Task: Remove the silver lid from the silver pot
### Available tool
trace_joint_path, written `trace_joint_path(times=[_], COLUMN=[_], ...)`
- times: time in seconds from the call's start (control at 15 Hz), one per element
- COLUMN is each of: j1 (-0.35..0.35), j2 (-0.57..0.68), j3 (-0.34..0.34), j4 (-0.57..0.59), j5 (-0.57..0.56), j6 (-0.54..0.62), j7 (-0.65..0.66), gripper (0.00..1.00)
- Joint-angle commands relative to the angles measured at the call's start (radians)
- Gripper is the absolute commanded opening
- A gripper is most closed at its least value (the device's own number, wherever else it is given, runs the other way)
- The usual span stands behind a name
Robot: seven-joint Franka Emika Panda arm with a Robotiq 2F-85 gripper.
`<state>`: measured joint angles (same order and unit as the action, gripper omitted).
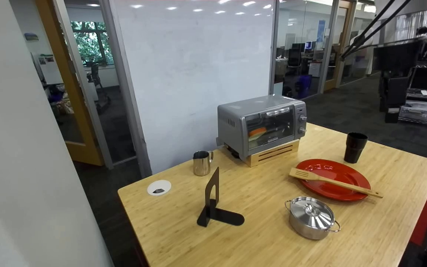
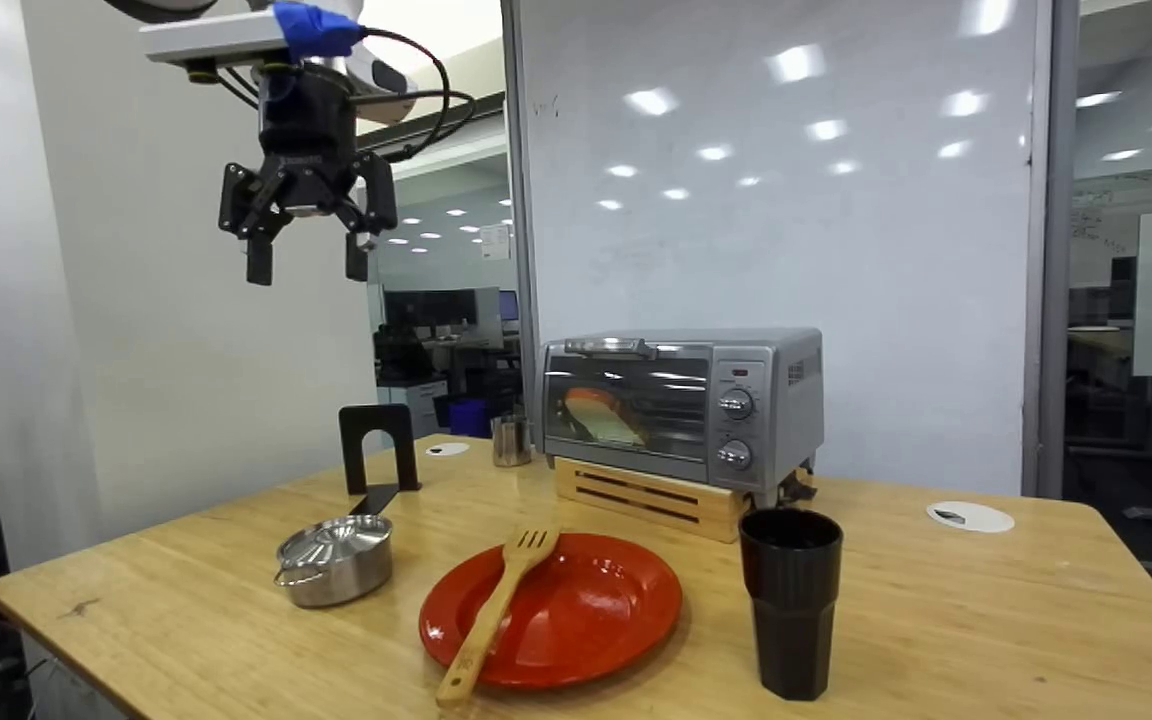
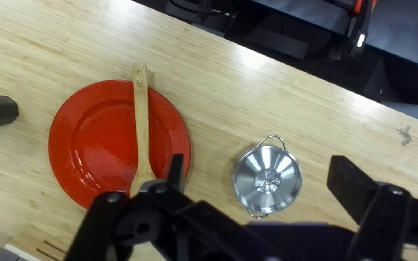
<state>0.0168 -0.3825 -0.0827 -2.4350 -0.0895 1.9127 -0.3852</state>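
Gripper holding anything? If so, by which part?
Nothing is held. The gripper hangs open and empty in an exterior view; the lid sits on the pot, untouched.

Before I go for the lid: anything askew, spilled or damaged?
A greyish mark shows on the table near an edge, darker than the surface around it; stain or damage, I can't tell. The lid looks evenly seated on the pot.

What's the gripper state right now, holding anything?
Gripper: open, holding nothing, clear of the silver lid.
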Motion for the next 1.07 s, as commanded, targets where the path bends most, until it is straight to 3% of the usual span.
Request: trace_joint_path(times=[0.0, 0.33, 0.53, 0.6, 1.0], j1=[0.033, 0.055, 0.052, 0.038, 0.038], j2=[0.140, 0.335, 0.415, 0.357, 0.412], j3=[-0.002, 0.028, 0.066, 0.064, 0.083], j4=[0.062, 0.122, 0.128, 0.096, 0.120], j5=[-0.025, -0.040, -0.106, -0.065, -0.092], j6=[0.026, 0.116, 0.130, 0.125, 0.128], j7=[-0.148, -0.342, -0.402, -0.359, -0.382], gripper=[1.00, 1.00, 1.00, 1.00, 1.00])
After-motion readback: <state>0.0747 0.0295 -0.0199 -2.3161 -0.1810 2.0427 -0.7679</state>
